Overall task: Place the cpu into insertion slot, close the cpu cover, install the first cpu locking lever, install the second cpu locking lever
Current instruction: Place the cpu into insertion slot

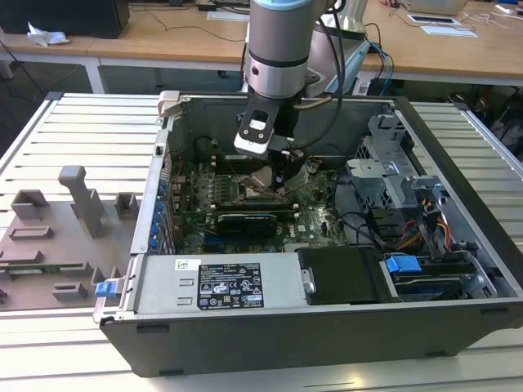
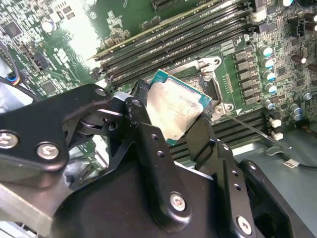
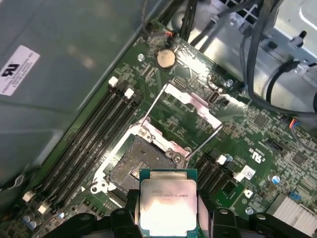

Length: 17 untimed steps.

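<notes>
Gripping the small flat square silver-grey cpu (image 3: 167, 206) by 2 edges, jaws part closed, my gripper (image 2: 171, 116) hangs near the dark-centred square insertion slot (image 3: 141, 161), mid-frame in the exterior view; silvery cpu cover (image 3: 195, 105) raised.

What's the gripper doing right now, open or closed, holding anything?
The gripper is closed on the cpu, near the uncovered insertion slot.
</notes>
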Tool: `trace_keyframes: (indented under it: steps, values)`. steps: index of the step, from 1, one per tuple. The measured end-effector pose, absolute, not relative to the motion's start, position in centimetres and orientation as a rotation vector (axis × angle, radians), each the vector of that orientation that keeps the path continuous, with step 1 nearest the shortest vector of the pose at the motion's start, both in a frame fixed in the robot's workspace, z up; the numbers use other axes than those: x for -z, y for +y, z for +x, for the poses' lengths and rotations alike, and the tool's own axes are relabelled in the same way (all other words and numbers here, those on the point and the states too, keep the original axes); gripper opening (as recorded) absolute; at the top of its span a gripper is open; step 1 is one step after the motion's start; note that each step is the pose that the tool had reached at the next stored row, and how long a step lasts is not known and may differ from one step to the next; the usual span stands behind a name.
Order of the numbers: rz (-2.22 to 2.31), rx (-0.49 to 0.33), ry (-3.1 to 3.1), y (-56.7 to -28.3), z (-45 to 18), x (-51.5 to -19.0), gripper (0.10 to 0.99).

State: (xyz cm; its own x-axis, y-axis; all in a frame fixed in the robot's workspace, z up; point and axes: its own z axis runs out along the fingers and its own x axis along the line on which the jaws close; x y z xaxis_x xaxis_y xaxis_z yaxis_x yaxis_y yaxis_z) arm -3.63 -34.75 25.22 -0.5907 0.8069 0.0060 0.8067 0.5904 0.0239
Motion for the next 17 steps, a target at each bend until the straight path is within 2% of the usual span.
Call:
trace_keyframes:
  steps: [6, 17]
  values:
    - [1.488, -0.009, 2.75, -34.75, -3.57, -25.21, 0.545]
    - [1.669, -0.008, 2.643, -34.75, -3.57, -25.16, 0.545]
